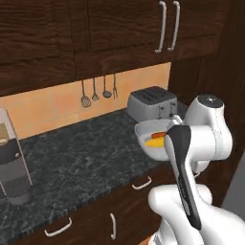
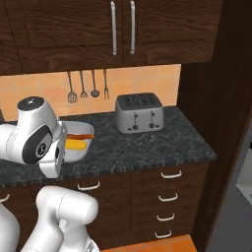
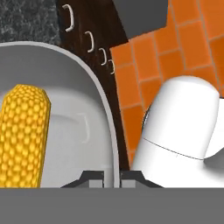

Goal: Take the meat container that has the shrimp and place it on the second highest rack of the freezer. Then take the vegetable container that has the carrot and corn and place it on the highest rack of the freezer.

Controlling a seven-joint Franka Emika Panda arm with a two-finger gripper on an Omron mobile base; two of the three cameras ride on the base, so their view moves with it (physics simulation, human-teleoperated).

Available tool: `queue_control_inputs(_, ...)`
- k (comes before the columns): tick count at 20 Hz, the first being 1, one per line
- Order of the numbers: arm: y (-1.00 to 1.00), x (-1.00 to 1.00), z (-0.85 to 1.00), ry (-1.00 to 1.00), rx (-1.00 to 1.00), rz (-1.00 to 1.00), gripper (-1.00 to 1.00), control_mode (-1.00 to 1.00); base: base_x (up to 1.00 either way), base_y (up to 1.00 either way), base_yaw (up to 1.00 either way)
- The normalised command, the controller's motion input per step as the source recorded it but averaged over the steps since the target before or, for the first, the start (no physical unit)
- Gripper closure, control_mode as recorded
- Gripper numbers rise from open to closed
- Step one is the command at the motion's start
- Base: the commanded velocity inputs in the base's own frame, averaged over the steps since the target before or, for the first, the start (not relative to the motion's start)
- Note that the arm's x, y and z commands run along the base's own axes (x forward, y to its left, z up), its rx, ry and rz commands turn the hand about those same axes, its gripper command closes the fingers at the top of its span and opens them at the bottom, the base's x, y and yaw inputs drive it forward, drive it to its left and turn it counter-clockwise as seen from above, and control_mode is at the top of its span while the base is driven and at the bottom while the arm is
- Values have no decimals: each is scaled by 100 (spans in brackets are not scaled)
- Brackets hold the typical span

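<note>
We are holding the vegetable container [image 3: 78, 131] by its rim, fingertips [image 3: 94, 177] pinched on it, left of the toaster [image 2: 139, 113] above the counter edge; we are risking the corn [image 3: 22, 135] rolling out if the thin grip slips

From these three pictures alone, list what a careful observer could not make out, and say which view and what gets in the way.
- Gripper: in the hand view only the fingertips straddling the vegetable container's rim show; the bottom band hides the finger bases.
- Carrot: right base view, partly behind the arm.
- Corn: hand view, cut off at the left and bottom edges.
- Vegetable container in the left base view: its right side is hidden by the arm.
</note>
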Motion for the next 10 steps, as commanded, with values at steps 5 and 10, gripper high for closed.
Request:
queue_control_inputs(5,0,0,0,0,0,0,100,100,-23,0,-98)
queue_control_inputs(10,0,0,0,0,0,0,100,100,-13,0,-96)
